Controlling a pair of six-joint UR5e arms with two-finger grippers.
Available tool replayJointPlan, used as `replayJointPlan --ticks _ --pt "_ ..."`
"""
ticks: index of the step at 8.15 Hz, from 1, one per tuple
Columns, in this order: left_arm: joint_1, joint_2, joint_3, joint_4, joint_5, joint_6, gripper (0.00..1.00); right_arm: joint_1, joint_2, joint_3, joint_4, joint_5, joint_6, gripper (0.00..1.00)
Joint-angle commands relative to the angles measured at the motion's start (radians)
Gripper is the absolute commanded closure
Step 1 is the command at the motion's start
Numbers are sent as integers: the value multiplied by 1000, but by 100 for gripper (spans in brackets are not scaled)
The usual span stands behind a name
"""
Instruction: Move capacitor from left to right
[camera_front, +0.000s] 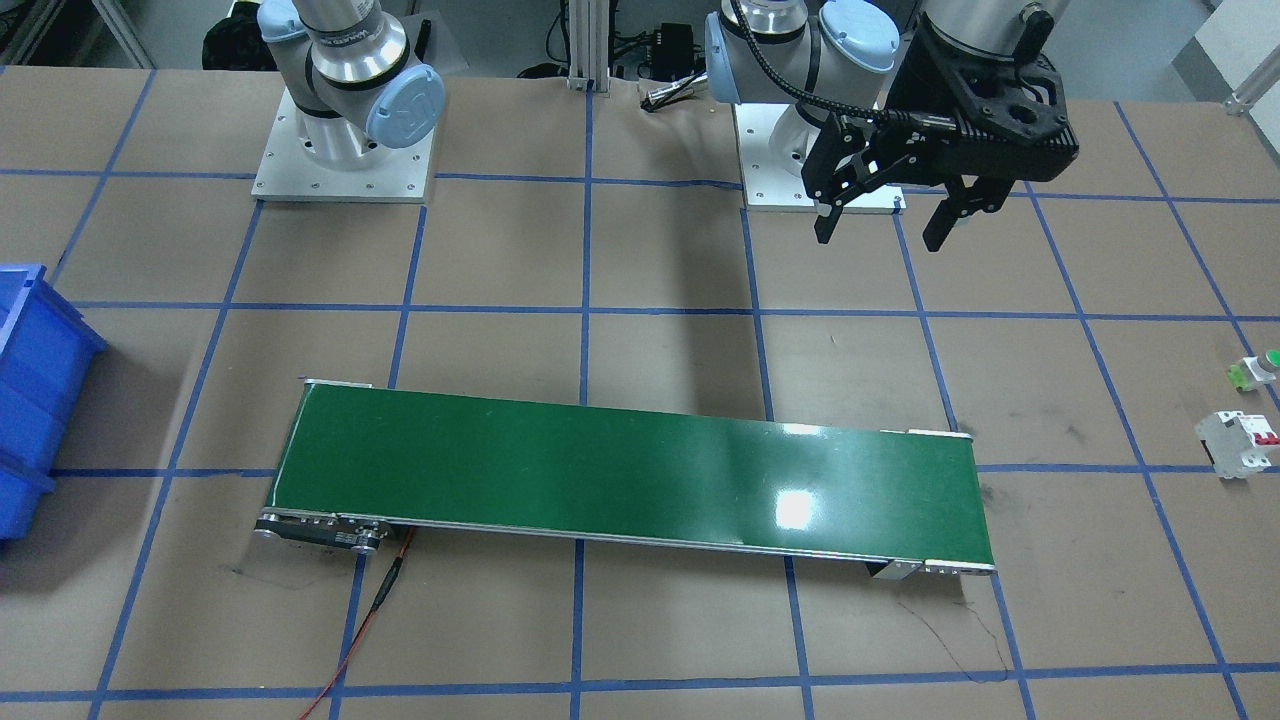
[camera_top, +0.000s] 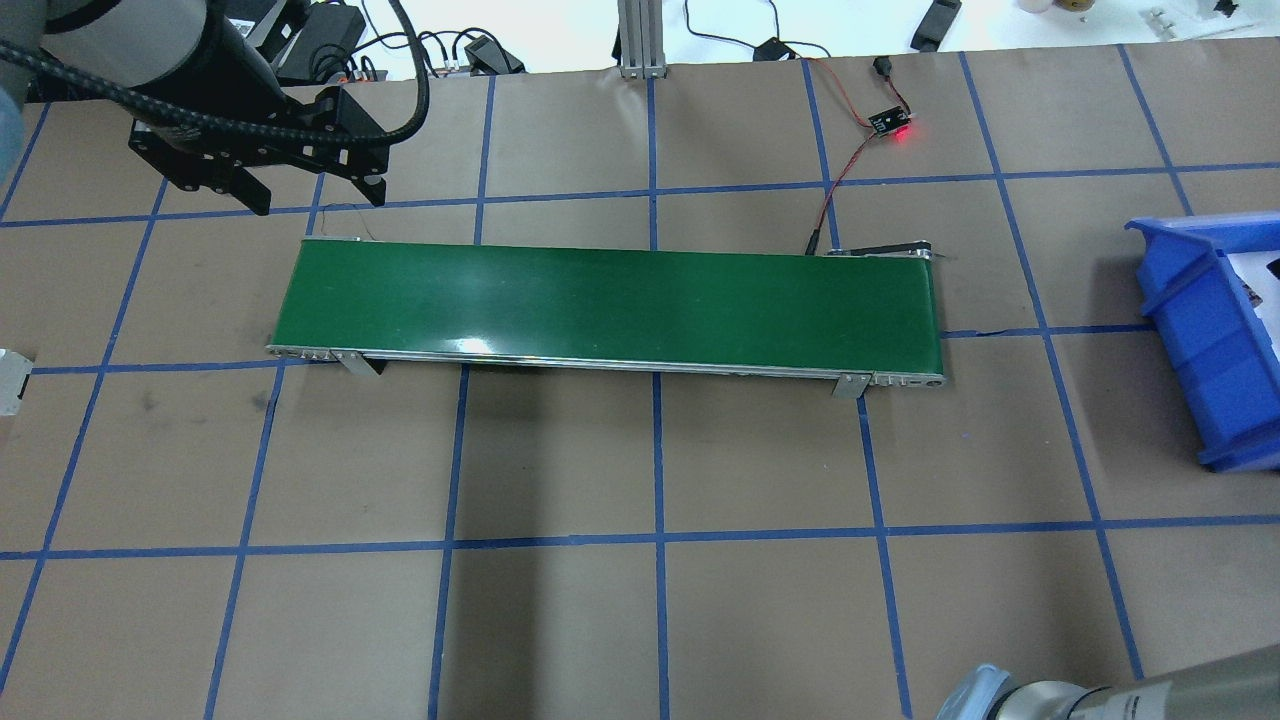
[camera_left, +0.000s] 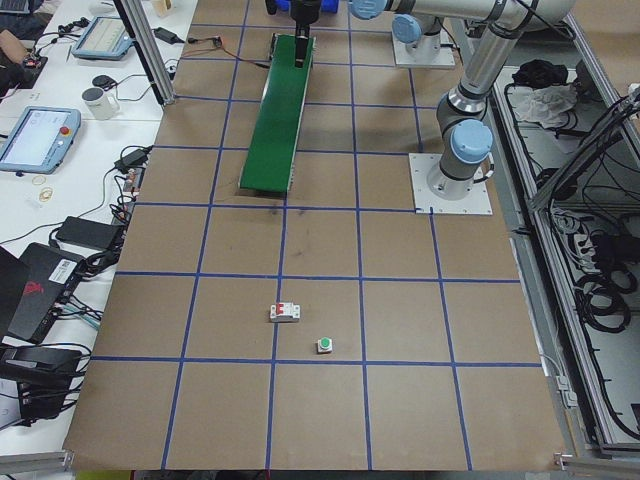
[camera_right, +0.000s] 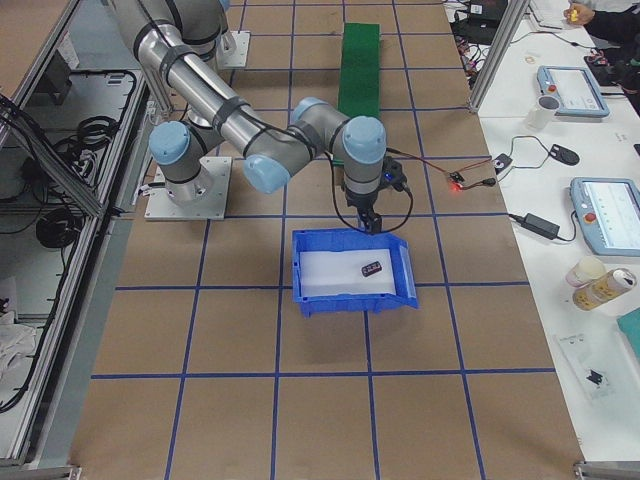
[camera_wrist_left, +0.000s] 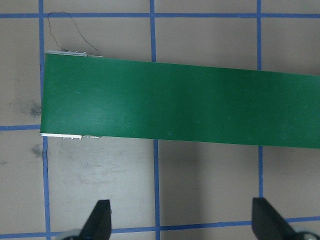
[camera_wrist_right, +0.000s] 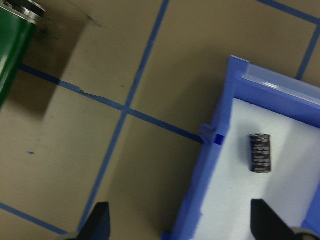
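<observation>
1. Capacitor (camera_right: 372, 268) on its side on white floor of blue bin (camera_right: 350, 305), at robot's right end of brown, blue-taped surface (camera_right: 240, 340); dark stubby body clear of bin's walls, touched by nothing.
2. Right pincer (camera_right: 370, 222) moving well above bin's rim on side toward belt, fingers spread wide and empty; from right wrist camera, capacitor down on bin floor, apart from both fingertips.
3. Small circuit board (camera_right: 458, 182) near bin on operators' side, red light glowing, red-and-black lead trailing from it toward belt's near end.
4. Green conveyor belt (camera_right: 360, 70) next, stretched lengthwise down middle of surface, silver rollers at both ends.
5. Left pincer (camera_top: 318, 200) raised high near belt's far, left end, fingers wide apart, gripping nothing; belt's end in plain sight below in left wrist view.
6. White circuit breaker (camera_left: 286, 313) with red switches and green-capped button (camera_left: 325, 345) farthest away, toward robot's left end of surface, near each other but not touching, well apart from belt.
</observation>
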Motion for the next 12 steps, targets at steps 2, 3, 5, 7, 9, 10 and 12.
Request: replayJointPlan --ticks 2,3,5,7,9,10,12 --pt "0 0 0 -1 0 0 0 352 -132 -75 197 -24 529 0" --pt "0 0 0 -1 0 0 0 463 -138 -96 196 -59 661 0" --pt "0 0 0 -1 0 0 0 677 -163 -106 191 -125 916 0" --pt "0 0 0 -1 0 0 0 816 -166 -106 188 -138 1050 0" --pt "0 0 0 -1 0 0 0 841 -157 -103 177 -141 1055 0" --pt "0 0 0 -1 0 0 0 841 -161 -104 177 -139 1053 0" --pt "0 0 0 -1 0 0 0 840 -165 -104 176 -127 1046 0"
